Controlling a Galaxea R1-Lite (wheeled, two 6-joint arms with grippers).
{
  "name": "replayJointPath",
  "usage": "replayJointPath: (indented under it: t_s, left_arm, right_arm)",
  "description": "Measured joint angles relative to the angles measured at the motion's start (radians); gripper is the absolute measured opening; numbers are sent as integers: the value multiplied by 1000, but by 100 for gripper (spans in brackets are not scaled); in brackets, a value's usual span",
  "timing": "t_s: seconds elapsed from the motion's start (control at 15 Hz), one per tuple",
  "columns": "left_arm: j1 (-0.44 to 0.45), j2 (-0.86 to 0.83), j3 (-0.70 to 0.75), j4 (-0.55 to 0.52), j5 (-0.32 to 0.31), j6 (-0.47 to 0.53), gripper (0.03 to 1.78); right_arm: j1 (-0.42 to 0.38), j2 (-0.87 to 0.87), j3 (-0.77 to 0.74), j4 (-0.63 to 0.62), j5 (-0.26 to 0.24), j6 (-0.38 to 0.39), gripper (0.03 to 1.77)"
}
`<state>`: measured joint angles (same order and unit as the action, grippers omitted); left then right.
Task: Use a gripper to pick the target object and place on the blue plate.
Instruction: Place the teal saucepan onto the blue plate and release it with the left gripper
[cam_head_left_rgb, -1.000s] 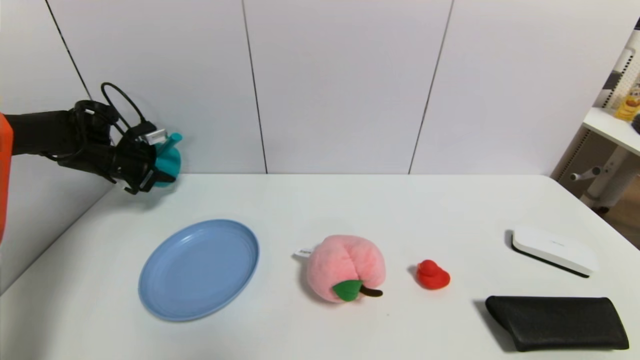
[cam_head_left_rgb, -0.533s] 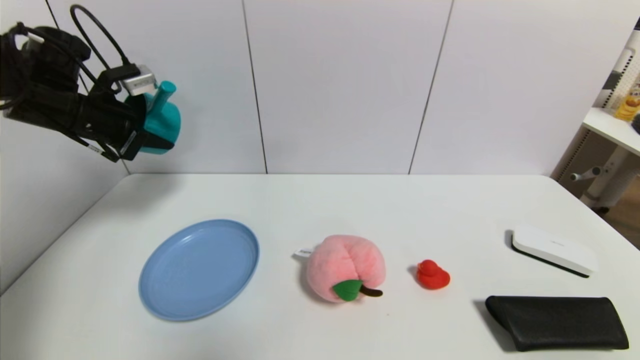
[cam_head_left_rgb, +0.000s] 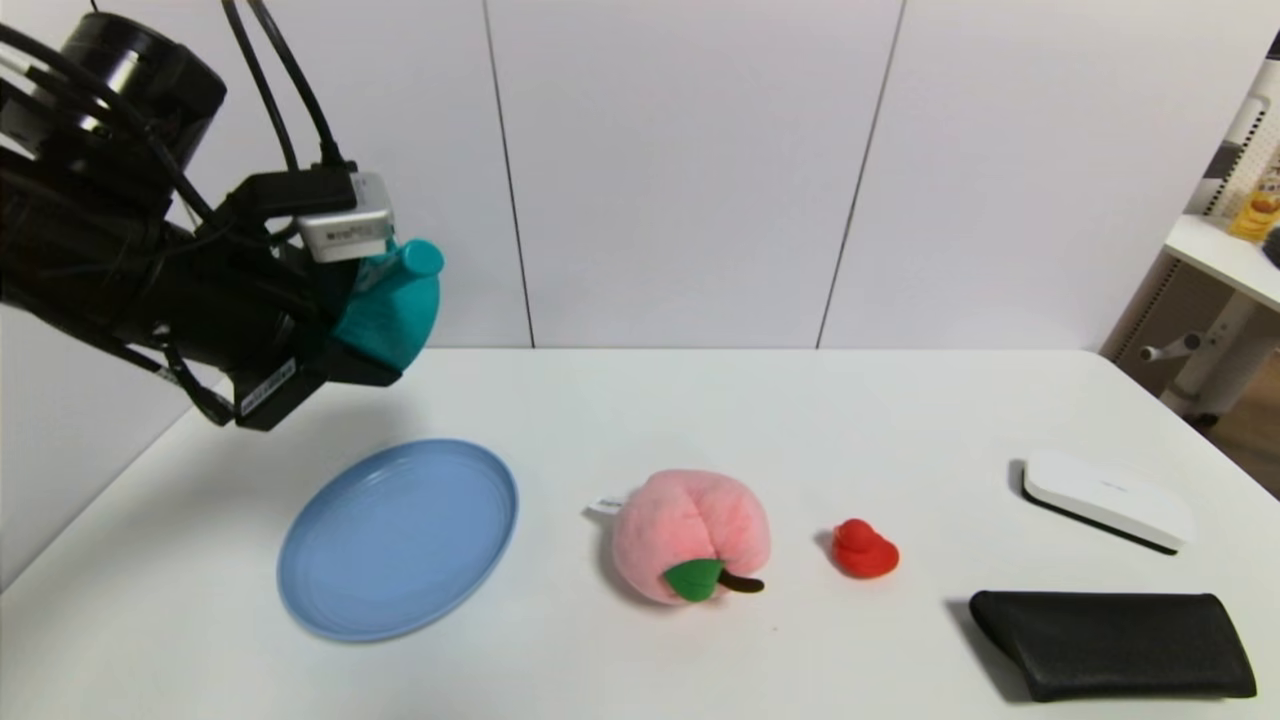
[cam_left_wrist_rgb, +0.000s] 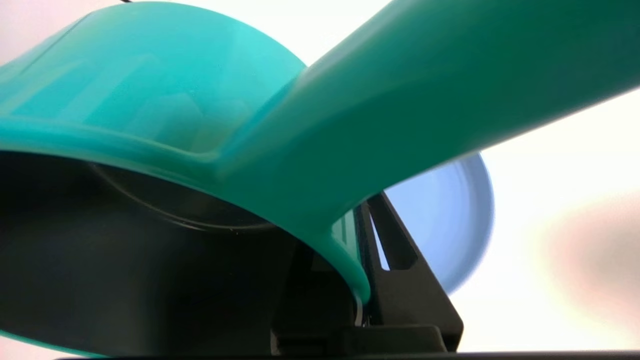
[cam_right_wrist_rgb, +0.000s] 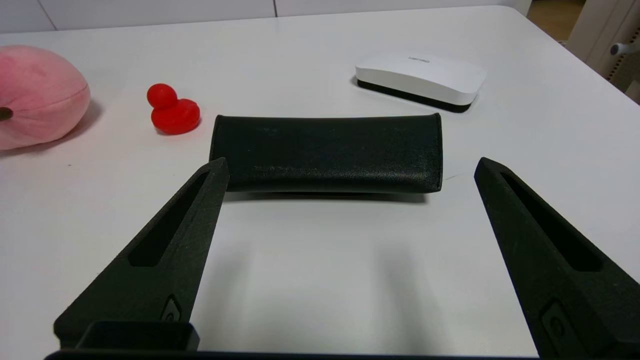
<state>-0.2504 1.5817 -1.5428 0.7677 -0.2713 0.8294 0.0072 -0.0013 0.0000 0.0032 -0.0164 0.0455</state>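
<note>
We see the left gripper, at the end of a black arm that reaches in from the left and slopes down toward the tabletop, clamped on the rim of the small teal saucepan with a dark inside, which hangs in the air clear of the tabletop, tilted with its short straight handle pointing up and to the right. The saucepan sits above and behind the wide, shallow, round light-blue plate, which lies flat toward the left of the tabletop. In the left wrist view we find one dark finger pressed against the outside of the saucepan wall, with the plate showing beyond it. The right gripper hovers low over the right side of the tabletop with its fingers spread wide, pointing at a black textured pouch. Near that pouch are a small red toy duck, a pink plush peach and a flat white case.
</note>
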Motion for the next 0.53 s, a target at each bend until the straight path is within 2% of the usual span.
replayJointPath:
  t_s: [0.27, 0.53]
  left_arm:
    - [-23, -28, 192, -101, 48, 56, 13]
    - [-17, 30, 256, -166, 65, 61, 13]
  right_arm:
    - [0, 0, 0, 0, 0, 0, 170]
    - [0, 0, 0, 0, 0, 0, 170]
